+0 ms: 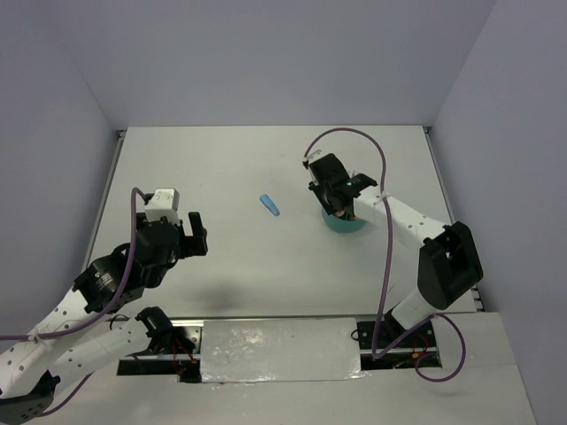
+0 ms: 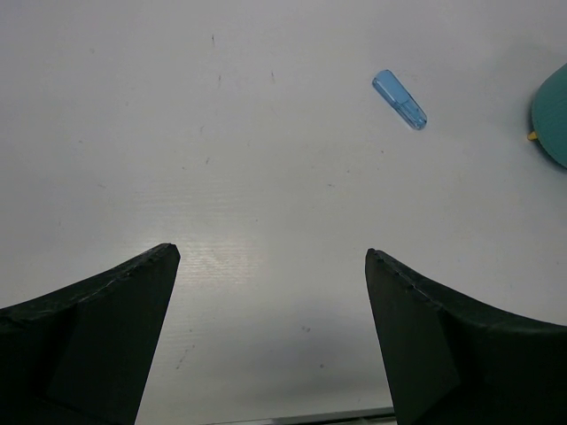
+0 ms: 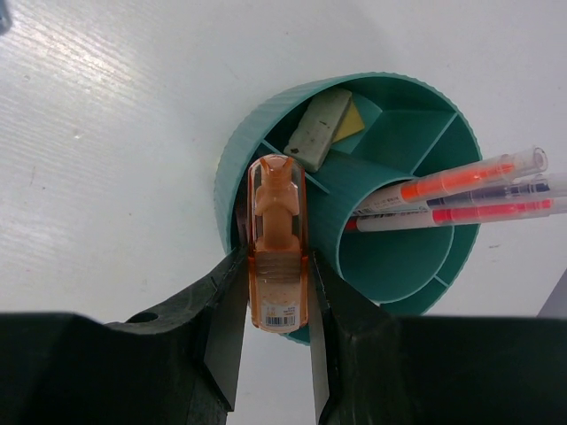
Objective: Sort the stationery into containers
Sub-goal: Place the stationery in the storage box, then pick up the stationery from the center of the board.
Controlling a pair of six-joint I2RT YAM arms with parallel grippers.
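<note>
The right gripper (image 3: 276,266) has its jaws clamped on the orange oblong piece (image 3: 276,204), one on each long side. It hangs over the teal organiser cup (image 3: 232,177). In the right wrist view, the far end of the piece points to 12 o'clock and sits above the narrow outer compartment at the 9 o'clock side of the cup, between the outer wall and the round inner tube. I cannot tell if the tip is already below the rim.

The orange-red pens (image 3: 452,181) stand in the inner tube and lean out toward 3 o'clock. A grey-white block (image 3: 319,128) lies in the compartment at 12 o'clock.

I judge the step in hand to be putting the orange piece in the cup. The next move calls for keeping it in line with the narrow gap, going a little lower, then parting the jaws.

The blue piece (image 1: 269,204) lies on the table (image 1: 248,283), at 9 o'clock from the cup and apart from it. The left gripper (image 1: 199,235) has its jaws wide apart and empty, with the blue piece at its 2 o'clock.
</note>
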